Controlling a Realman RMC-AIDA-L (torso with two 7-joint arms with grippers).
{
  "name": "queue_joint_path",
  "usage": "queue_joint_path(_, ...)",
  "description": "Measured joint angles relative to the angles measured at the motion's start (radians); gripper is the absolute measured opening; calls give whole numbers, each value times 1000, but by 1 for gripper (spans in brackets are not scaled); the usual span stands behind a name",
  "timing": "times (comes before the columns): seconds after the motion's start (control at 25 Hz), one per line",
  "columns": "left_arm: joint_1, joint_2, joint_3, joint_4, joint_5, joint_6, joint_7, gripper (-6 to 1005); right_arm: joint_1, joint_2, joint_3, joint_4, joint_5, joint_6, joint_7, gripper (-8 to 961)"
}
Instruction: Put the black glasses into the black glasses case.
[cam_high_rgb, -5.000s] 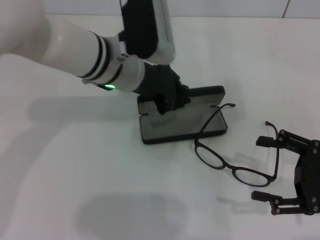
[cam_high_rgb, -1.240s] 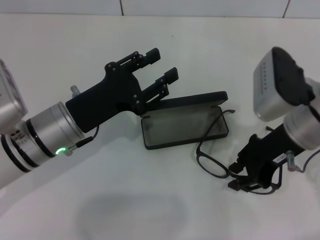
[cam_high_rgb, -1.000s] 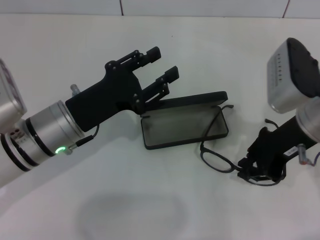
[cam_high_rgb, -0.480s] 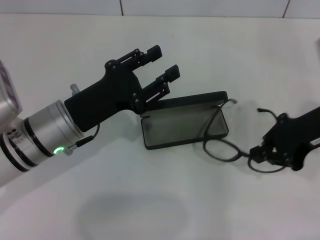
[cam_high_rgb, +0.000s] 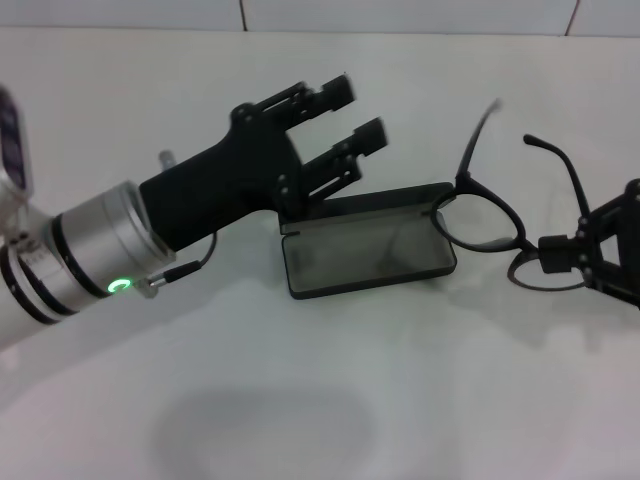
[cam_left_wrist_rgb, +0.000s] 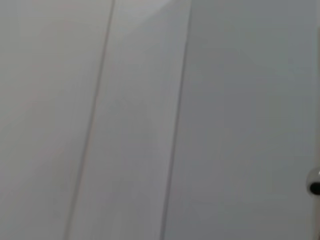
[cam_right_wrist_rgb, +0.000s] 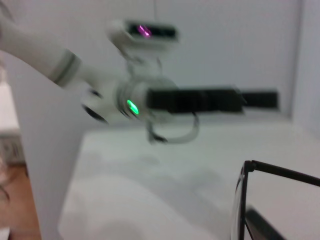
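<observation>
Hanging from the right gripper, thin-framed black glasses, temples unfolded.

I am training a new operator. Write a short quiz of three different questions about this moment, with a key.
1. True or false: the glasses already lie inside the case.
2. Which gripper holds the glasses? A) left B) right C) neither
3. Fill in: the case's lid is ____ (open or closed).

Key
1. False. They are lifted off the table, to the case's right.
2. B. The right gripper is shut on the frame at one lens; the left gripper hovers open behind the case's left end.
3. Open; the grey lining shows.
</observation>
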Motion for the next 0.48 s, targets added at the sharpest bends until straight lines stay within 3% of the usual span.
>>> queue_joint_path(0.12, -29, 6, 1, 2, 17, 31, -56, 574, -9, -2, 37, 82, 58, -59, -151, 21)
queue_joint_path(0.16, -85, 23, 0, 5, 67, 77, -156, 574, -10, -2, 40, 102, 65, -75, -198, 21)
queue_joint_path(0.32, -181, 47, -1, -1, 138, 150, -299, 574, -11, 2, 44, 181, 72, -97, -373, 21)
queue_joint_path(0.48, -233, 50, 0, 0, 165, 168, -380, 573, -2, 2, 39, 224, 74, -98, -434, 22)
